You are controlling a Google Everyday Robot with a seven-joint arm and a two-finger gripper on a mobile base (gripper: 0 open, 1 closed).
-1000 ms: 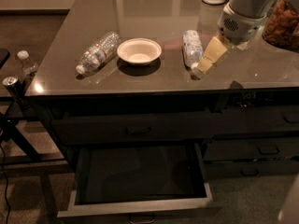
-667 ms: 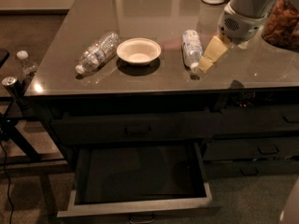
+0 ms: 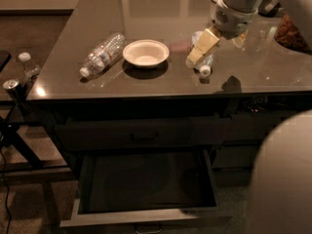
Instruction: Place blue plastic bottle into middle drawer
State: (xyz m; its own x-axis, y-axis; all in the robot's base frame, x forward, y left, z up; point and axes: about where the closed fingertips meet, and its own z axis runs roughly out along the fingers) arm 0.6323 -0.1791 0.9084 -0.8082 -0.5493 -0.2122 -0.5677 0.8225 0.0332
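The blue plastic bottle (image 3: pixel 205 65), short with a white cap toward me, lies on its side on the dark tabletop, right of the white bowl (image 3: pixel 146 53). My gripper (image 3: pixel 196 57) reaches down from the upper right and sits over the bottle's left side, covering much of it. The middle drawer (image 3: pixel 146 217) is pulled open below the table's front edge, its dark inside bare.
A longer ribbed clear bottle (image 3: pixel 102 54) lies left of the bowl. A snack bag (image 3: pixel 292 30) sits at the far right. The top drawer (image 3: pixel 141 133) is closed. A side stand at left holds a small bottle (image 3: pixel 28 65) and a can (image 3: pixel 12 86). My body (image 3: pixel 285 179) fills the lower right.
My gripper has moved left, from just right of the blue plastic bottle to over it. The bottle, bowl and drawer have not moved.
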